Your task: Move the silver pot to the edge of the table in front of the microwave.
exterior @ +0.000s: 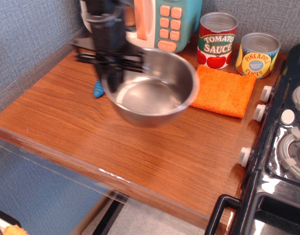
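Observation:
The silver pot is lifted off the brown table and hangs tilted and blurred over its left middle, just in front of the teal microwave. My gripper is shut on the pot's left rim, one finger inside the rim and one outside. The arm rises in front of the microwave's cream door and hides most of it.
An orange cloth lies to the right of the pot. A tomato sauce can and a pineapple can stand at the back. A blue-handled utensil peeks out under the pot. The black stove lines the right side.

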You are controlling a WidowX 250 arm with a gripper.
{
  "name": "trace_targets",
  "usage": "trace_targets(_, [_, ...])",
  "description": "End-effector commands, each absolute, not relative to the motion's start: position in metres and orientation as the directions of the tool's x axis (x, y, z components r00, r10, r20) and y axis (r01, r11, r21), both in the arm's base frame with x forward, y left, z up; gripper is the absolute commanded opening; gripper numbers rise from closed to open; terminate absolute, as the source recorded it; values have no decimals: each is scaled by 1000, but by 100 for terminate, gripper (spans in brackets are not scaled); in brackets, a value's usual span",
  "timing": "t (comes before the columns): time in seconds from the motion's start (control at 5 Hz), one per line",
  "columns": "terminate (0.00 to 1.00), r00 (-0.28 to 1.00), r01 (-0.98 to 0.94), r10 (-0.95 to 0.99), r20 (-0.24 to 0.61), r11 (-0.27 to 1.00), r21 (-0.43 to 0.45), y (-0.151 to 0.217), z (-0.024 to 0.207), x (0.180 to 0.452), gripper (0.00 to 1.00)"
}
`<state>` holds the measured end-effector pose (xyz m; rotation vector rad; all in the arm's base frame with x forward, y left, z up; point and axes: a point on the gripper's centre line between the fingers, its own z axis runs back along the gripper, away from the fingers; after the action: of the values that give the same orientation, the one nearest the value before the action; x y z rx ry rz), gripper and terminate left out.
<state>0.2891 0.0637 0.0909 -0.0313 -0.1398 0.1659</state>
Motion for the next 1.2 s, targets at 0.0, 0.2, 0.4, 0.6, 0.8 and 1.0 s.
trace_targets(0.0, [0, 932, -349, 340, 126, 935, 58, 160, 94, 261, 0])
trace_targets(0.2, [0, 922, -387, 380, 78, 917, 101, 186, 82, 245, 0])
trace_targets(0.4, [0, 895, -444, 444, 26, 886, 136, 197, 67, 248, 0])
trace_targets(0.6, [0, 886, -454, 463, -15, 875, 166, 204, 53, 256, 0])
trace_targets(0.8, [0, 884, -459, 468, -9, 871, 174, 209, 53, 258, 0])
trace_targets(1.0, [0, 883, -461, 469, 0, 869, 182, 212, 58, 256, 100])
